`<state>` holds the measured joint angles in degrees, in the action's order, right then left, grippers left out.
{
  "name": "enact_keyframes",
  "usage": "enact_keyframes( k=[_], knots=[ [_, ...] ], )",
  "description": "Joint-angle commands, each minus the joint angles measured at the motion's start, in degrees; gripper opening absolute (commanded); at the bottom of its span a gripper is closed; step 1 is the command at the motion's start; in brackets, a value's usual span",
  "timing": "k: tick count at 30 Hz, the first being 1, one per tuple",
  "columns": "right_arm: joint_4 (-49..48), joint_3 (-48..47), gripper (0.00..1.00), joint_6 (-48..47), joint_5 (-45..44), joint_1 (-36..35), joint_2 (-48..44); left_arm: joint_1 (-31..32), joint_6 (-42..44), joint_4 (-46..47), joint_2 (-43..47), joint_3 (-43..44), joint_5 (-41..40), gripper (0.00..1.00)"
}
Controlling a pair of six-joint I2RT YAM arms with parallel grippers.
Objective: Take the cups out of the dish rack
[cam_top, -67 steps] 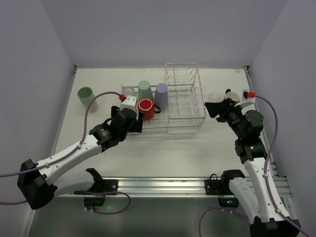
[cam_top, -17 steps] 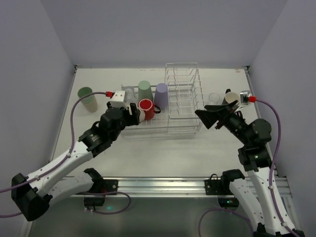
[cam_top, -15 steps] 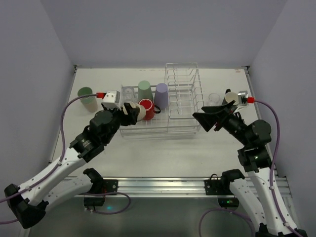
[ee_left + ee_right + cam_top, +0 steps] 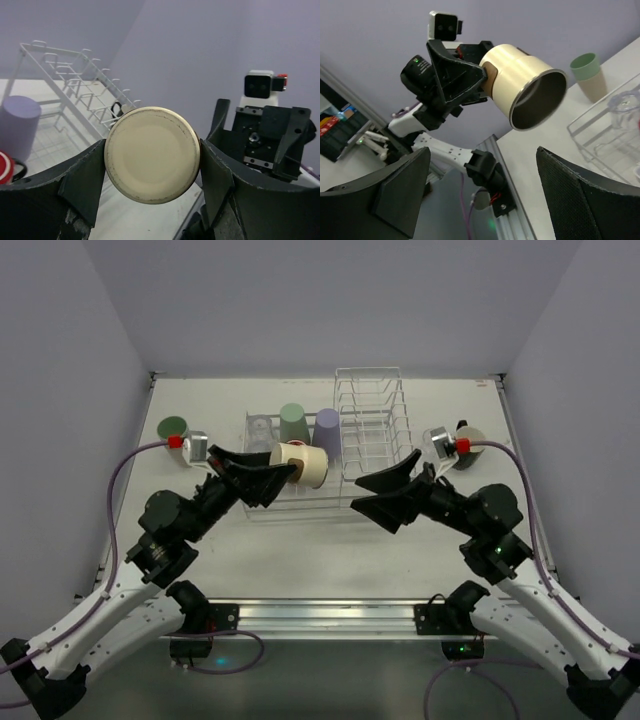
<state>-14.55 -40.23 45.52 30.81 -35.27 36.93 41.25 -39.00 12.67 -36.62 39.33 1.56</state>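
My left gripper (image 4: 280,469) is shut on a beige tumbler (image 4: 300,464) and holds it on its side above the basket part of the white dish rack (image 4: 372,445). The left wrist view shows the tumbler's base (image 4: 152,154) clamped between both fingers. My right gripper (image 4: 360,493) is wide open and empty, just right of the tumbler's mouth (image 4: 537,102) and apart from it. A clear glass (image 4: 260,427), a green tumbler (image 4: 292,423) and a lavender tumbler (image 4: 327,432) stand in the rack. The red mug (image 4: 6,167) shows best in the left wrist view.
A pale green cup (image 4: 174,429) stands on the table at the far left. A clear glass (image 4: 433,437) and a beige cup (image 4: 468,436) stand right of the rack, partly hidden by the right wrist camera. The rack's tall dividers (image 4: 80,85) rise between the arms.
My left gripper has lifted the beige tumbler up out of the rack and turned it on its side. My right arm has swung left toward it with its jaws open.
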Motion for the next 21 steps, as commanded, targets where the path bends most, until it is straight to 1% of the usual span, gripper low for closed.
enact_keyframes(
  k=[1,3,6,10,17,19,20,21],
  knots=[
    [-7.25,-1.16,0.88,0.80,-4.26,-6.20,3.67,-0.12,-6.87,12.37,-0.73,-1.71,7.83,0.11],
    [-8.04,-2.22,0.87,-0.07,-5.31,-10.15,6.47,-0.12,-8.62,15.44,-1.78,-2.67,9.85,0.11],
    [-9.79,-3.80,0.86,-1.04,-7.51,-13.50,9.12,-0.21,-10.03,18.08,-2.58,-3.73,11.61,0.11],
    [-11.82,-4.86,0.84,-1.22,-8.92,-15.01,11.41,-0.12,-10.39,18.80,-2.40,-4.53,12.06,0.11],
    [-14.28,-6.97,0.72,-1.92,-10.86,-15.45,15.19,-0.04,-10.13,19.06,-2.40,-5.67,12.68,0.12],
    [-14.72,-7.41,0.61,-1.84,-11.38,-15.45,16.07,-0.12,-9.43,18.45,-2.31,-5.67,12.59,0.15],
    [-15.07,-7.50,0.56,-1.57,-11.56,-15.53,16.33,-0.12,-9.25,17.84,-2.49,-5.41,12.41,0.20],
    [-15.51,-7.58,0.42,-1.48,-12.34,-15.53,16.51,-0.12,-8.90,17.14,-2.66,-5.32,12.76,0.23]
  ],
)
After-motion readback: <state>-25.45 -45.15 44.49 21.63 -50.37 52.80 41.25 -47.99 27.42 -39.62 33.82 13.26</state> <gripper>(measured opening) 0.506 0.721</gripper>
